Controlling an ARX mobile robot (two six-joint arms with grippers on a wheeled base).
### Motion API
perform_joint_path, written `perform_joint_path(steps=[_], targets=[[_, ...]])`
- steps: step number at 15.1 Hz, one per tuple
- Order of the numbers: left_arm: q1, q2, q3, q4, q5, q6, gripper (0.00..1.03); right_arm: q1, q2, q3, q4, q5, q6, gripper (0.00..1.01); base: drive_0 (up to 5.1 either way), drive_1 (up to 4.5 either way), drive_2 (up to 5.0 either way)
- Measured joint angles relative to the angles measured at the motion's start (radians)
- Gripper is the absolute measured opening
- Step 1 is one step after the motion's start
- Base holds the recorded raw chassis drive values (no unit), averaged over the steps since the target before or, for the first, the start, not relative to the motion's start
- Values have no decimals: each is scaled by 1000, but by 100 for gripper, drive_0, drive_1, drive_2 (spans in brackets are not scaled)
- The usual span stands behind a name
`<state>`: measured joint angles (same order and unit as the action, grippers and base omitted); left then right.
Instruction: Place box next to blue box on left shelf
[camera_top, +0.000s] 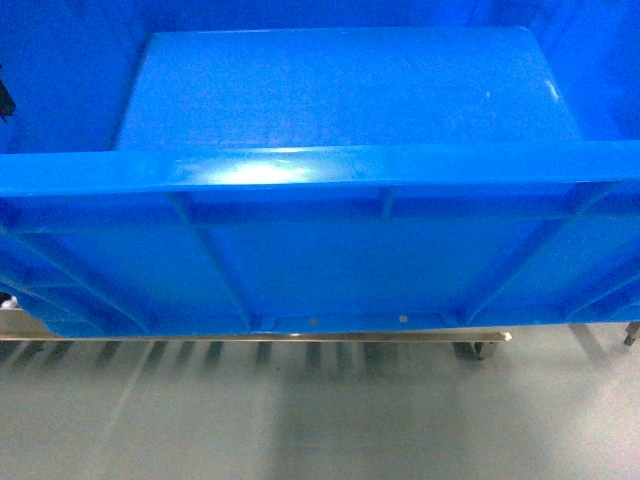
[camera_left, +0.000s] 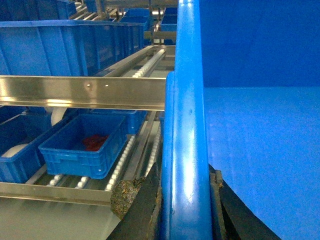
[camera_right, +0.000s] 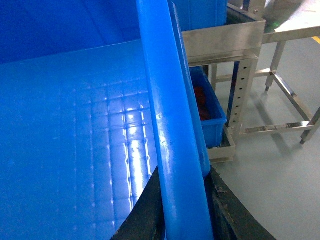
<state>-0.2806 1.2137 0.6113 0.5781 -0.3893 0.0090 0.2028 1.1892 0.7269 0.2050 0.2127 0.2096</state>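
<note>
both the left gripper and right gripper clamp the box by its rim; uneven pushing could snag it on the left shelf rail.

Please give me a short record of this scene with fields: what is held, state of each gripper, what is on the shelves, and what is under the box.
held: box, empty inside, gripped by its rim on both sides
left gripper: shut on the box rim
right gripper: shut on the box rim
left shelf: roller rails, blue crate row beside
lower level: small blue bin with something red inside
under box: metal rail, grey floor
</note>
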Motion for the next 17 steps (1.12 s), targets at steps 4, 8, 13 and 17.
perform_joint_path(steps=[4, 8, 13, 17], targets=[[0, 0, 0, 2, -1, 0, 16, 0, 0, 0, 1, 0, 0, 15, -497, 249, 249], [0, 0, 0, 2, -2, 0, 16, 0, -1, 0, 5, -1, 0, 15, -501, 245, 245], [8, 0, 0, -1, -9, 11, 15, 6, 0, 0, 6, -1, 0, 15, -100, 49, 49], [2, 0, 0, -2, -10, 19, 15, 6, 0, 0, 2, 0, 2, 15, 0, 0, 0]])
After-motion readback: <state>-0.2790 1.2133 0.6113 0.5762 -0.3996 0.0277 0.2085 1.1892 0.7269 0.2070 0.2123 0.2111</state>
